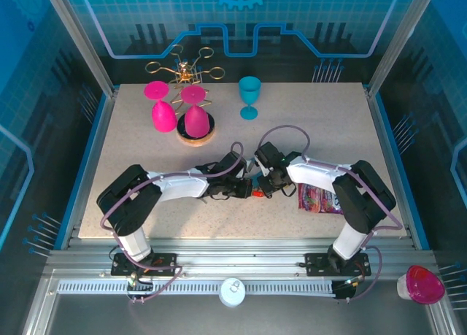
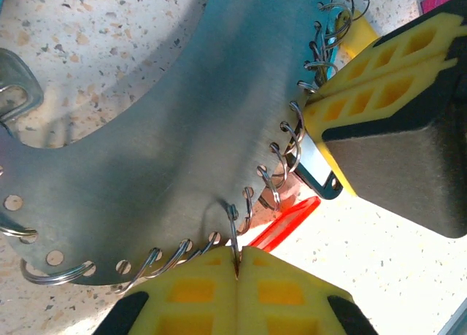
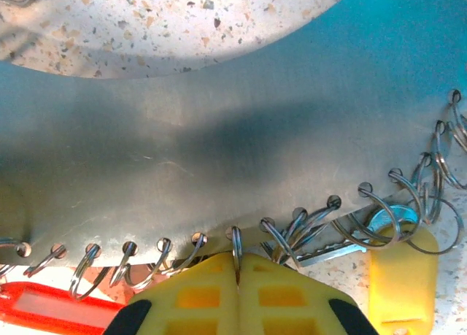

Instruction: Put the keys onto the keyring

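Left gripper (image 2: 238, 260) and right gripper (image 3: 237, 263), each pinched on one silver split ring (image 2: 232, 222) of one flat grey-teal metal keyring (image 2: 146, 145)

Flat grey-teal keyring (image 3: 219, 152) fringed with split rings (image 3: 379, 203), yellow-tagged key (image 3: 400, 276), red tag (image 3: 44, 309) beside

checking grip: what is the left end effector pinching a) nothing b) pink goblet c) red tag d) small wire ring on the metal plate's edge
d: the left end effector is shut on a small wire ring hung through the edge of the keyring.
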